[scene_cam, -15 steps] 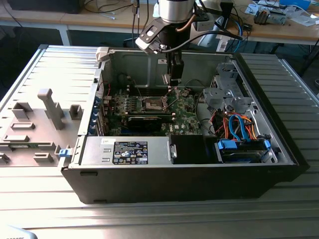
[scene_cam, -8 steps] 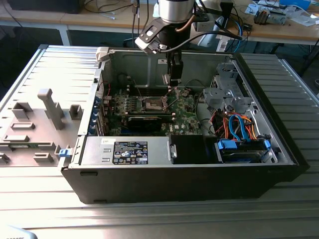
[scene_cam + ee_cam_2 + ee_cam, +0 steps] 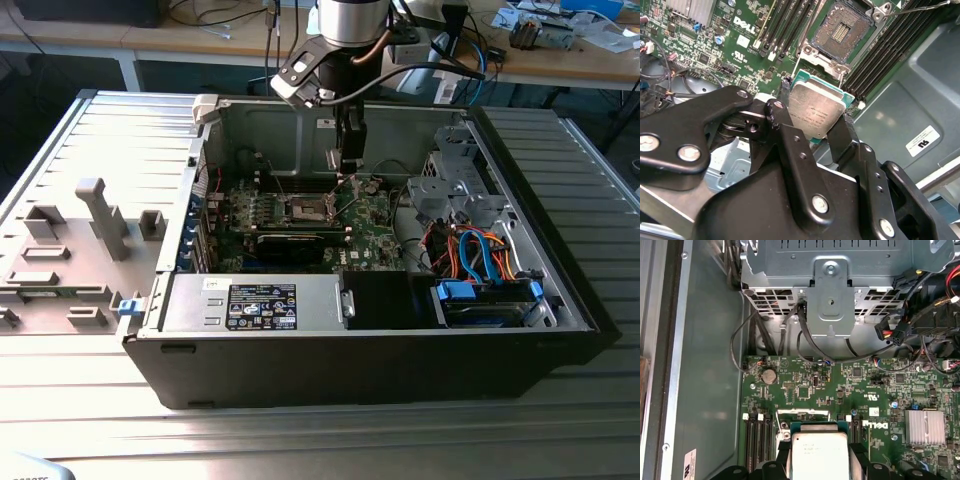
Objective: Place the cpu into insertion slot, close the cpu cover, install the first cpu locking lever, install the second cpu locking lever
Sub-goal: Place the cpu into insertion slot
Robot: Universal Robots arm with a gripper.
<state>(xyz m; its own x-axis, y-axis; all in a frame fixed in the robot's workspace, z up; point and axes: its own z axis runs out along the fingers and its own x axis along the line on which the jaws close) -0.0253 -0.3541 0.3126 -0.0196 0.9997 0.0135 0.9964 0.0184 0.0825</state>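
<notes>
Second wrist view gives the closest look at the cpu (image 3: 812, 110): a small flat square with a dull silvery-grey metal lid, faint print on top and a thin teal-green edge around it. The hand (image 3: 814, 120) is clamped on it, and its matte black fingers (image 3: 844, 135) press on two opposite edges. The chip hangs above the green motherboard (image 3: 740, 45), near the insertion slot (image 3: 840, 32) but not in it.

The slot lies uncovered, a dark square field of fine contacts inside a bright silver metal rim. Long black memory slots (image 3: 785, 25) run in parallel rows close on both sides of it, and the smooth grey wall of the case (image 3: 920, 90) rises just beyond.

In the first wrist view the cpu (image 3: 819, 457) sits level between the fingers (image 3: 858, 462). Past it lie the densely populated motherboard (image 3: 840, 400), a finned silver heatsink (image 3: 925, 427) and a perforated grey steel drive cage (image 3: 830, 290) with black cables (image 3: 805, 340) looping beneath.

In the exterior view the hand (image 3: 347, 170) reaches down through the open top of the black case (image 3: 400, 370), just to the exterior view's right of the insertion slot (image 3: 303, 208). The case rests on a ribbed metal bench (image 3: 300, 440)
</notes>
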